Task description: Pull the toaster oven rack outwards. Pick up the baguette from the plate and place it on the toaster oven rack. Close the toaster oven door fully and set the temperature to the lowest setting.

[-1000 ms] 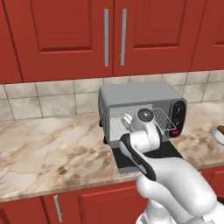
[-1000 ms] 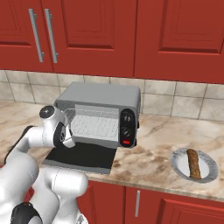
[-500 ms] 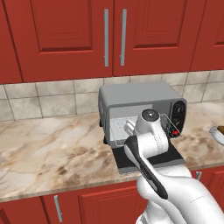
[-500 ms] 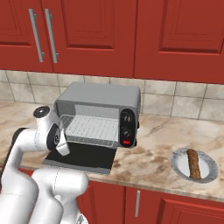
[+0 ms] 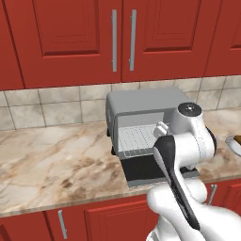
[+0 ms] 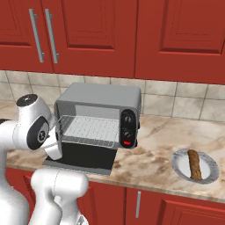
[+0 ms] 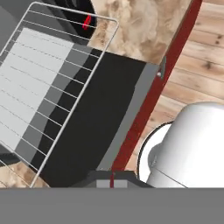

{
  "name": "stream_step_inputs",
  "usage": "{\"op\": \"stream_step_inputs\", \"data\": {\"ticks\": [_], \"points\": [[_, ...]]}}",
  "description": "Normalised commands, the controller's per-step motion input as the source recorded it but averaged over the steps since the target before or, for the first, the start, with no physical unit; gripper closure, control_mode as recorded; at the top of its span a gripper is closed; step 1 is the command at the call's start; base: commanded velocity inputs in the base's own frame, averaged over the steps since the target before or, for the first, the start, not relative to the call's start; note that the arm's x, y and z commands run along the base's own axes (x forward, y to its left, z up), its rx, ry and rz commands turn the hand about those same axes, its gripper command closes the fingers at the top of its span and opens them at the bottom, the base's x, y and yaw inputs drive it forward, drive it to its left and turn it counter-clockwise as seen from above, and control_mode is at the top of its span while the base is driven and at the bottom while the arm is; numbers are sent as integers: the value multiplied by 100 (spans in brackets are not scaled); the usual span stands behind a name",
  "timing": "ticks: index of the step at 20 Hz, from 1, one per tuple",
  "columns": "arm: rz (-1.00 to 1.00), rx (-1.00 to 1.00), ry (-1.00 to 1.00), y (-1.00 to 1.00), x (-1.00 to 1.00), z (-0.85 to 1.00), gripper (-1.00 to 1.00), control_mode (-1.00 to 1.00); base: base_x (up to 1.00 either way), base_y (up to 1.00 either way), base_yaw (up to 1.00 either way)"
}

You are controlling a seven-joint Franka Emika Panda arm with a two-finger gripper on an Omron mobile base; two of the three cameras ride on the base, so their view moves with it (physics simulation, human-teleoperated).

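While the toaster oven door (image 6: 83,159) lies flat open on the counter (image 6: 154,154), you can see the first step looks done: the toaster oven rack (image 6: 90,131) juts forward out of the cavity, its front rim hanging over the dark glass. From the hand view, the same wire grid (image 7: 39,94) overlaps the black door panel (image 7: 98,118), with the red cabinet edge and wooden floor beyond.

Everything else on your list is judged still to come. The baguette (image 6: 194,164) rests on the plate (image 6: 179,163), well apart from the toaster oven (image 6: 99,105), off to the oven's right on the marble counter. The door is not yet shut, and the two black knobs (image 6: 128,125) on the control panel have no part of the arm near them.

Your arm stands between the base and the oven. In the right base view its wrist sits just left of the open cavity, beside the rack's left corner; in the left base view the forearm crosses in front of the oven's right half and hides the panel. The gripper (image 6: 53,149) points down toward the door's left edge, and its jaws are closed on nothing, clear of the rack. Your next reach, most likely, is a long swing right toward the plate.
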Motion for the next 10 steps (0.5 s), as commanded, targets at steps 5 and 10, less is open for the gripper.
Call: {"op": "stream_step_inputs", "data": {"ticks": [5,10], "points": [[-9,0,0,-37,-97,100,100,-100,0,0,0],[-5,-3,5,-42,-27,63,100,-100,0,0,0]]}}
